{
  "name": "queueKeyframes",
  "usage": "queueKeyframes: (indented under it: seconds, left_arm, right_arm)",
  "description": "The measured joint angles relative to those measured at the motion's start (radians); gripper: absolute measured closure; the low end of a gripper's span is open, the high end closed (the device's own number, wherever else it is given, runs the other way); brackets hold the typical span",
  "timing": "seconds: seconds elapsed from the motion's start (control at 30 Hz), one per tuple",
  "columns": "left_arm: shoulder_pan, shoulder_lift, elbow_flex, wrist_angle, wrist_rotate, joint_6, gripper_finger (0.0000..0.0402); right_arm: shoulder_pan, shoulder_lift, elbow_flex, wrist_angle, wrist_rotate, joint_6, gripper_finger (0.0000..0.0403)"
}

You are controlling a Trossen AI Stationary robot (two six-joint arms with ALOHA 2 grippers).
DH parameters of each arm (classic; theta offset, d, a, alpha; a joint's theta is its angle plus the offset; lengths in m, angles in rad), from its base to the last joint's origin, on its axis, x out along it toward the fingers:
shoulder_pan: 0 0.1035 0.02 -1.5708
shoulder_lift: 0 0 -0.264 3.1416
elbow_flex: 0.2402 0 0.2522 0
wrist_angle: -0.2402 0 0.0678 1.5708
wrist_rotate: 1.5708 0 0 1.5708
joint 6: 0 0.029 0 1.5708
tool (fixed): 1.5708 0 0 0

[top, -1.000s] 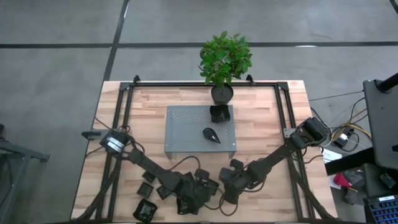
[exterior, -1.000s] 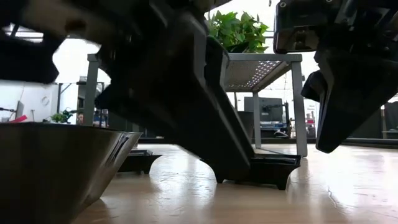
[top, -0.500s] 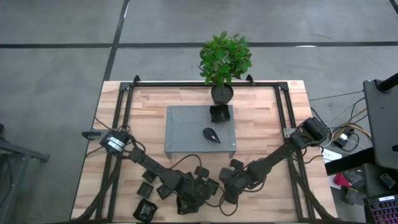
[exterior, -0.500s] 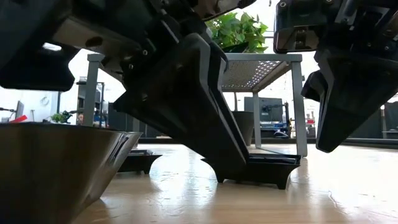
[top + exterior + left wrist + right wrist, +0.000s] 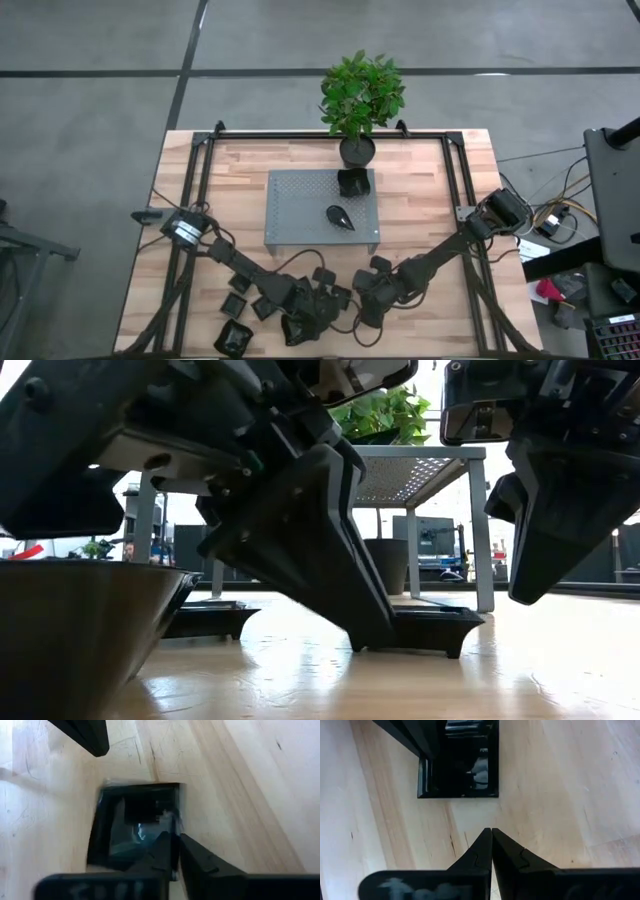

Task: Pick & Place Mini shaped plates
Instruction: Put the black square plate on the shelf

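Square mini plate: left gripper clenches only its thin rim; we fear it tips out on lifting. Right gripper pinched empty nearby.

The high view is evenly and softly lit from above; the wooden table reads bright, shadows under the grey perforated platform are faint, and the picture is sharp with little bending at the edges. The low view is strongly backlit: the room behind glows almost white, so the left gripper and the right gripper show as near-black, soft-focus masses close to the lens. Pale reflections streak the tabletop there. A blurred dark dish fills the near corner. In the left wrist view the square plate is smeared and glossy, with glare on its floor. The right wrist view is crisper, its fingers sharp-edged.
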Motion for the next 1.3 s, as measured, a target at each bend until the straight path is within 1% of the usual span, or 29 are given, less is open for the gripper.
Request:
queueKeyframes:
  seconds: [0.07, 0.2, 0.3, 0.43, 0.5, 0.63, 0.73, 0.83, 1.0, 1.1, 1.3]
  left_arm:
    - [0.001, 0.000, 0.001, 0.001, 0.000, 0.000, 0.0393]
    - [0.002, -0.001, 0.003, 0.003, -0.001, -0.003, 0.0398]
    - [0.001, -0.005, 0.014, -0.015, -0.001, -0.016, 0.0399]
    - [-0.005, -0.023, 0.056, -0.095, -0.003, -0.038, 0.0401]
    - [-0.008, -0.037, 0.073, -0.130, -0.023, -0.048, 0.0401]
    - [-0.010, -0.069, 0.101, -0.170, -0.063, -0.059, 0.0401]
    - [-0.011, -0.095, 0.104, -0.173, -0.094, -0.064, 0.0401]
    - [-0.012, -0.119, 0.101, -0.176, -0.106, -0.068, 0.0401]
    - [-0.012, -0.167, 0.103, -0.175, -0.131, -0.075, 0.0401]
    - [-0.012, -0.191, 0.102, -0.176, -0.139, -0.075, 0.0401]
    - [-0.016, -0.243, 0.099, -0.190, -0.176, -0.081, 0.0401]
  right_arm:
    - [0.000, 0.000, 0.000, 0.000, 0.000, 0.000, 0.0394]
    - [0.000, -0.003, 0.000, -0.001, 0.000, -0.009, 0.0394]
    - [0.004, -0.028, 0.000, -0.001, 0.011, -0.032, 0.0394]
    - [0.028, -0.094, -0.006, 0.001, 0.091, -0.105, 0.0394]
    - [0.041, -0.142, -0.015, 0.005, 0.133, -0.152, 0.0394]
    - [0.071, -0.245, -0.047, 0.017, 0.196, -0.238, 0.0394]
    - [0.102, -0.333, -0.097, 0.043, 0.259, -0.297, 0.0394]
    - [0.134, -0.436, -0.188, 0.140, 0.271, -0.377, 0.0394]
    - [0.172, -0.620, -0.360, 0.379, 0.272, -0.568, 0.0394]
    - [0.182, -0.741, -0.436, 0.428, 0.273, -0.666, 0.0394]
    - [0.181, -0.961, -0.555, 0.430, 0.301, -0.582, 0.0394]
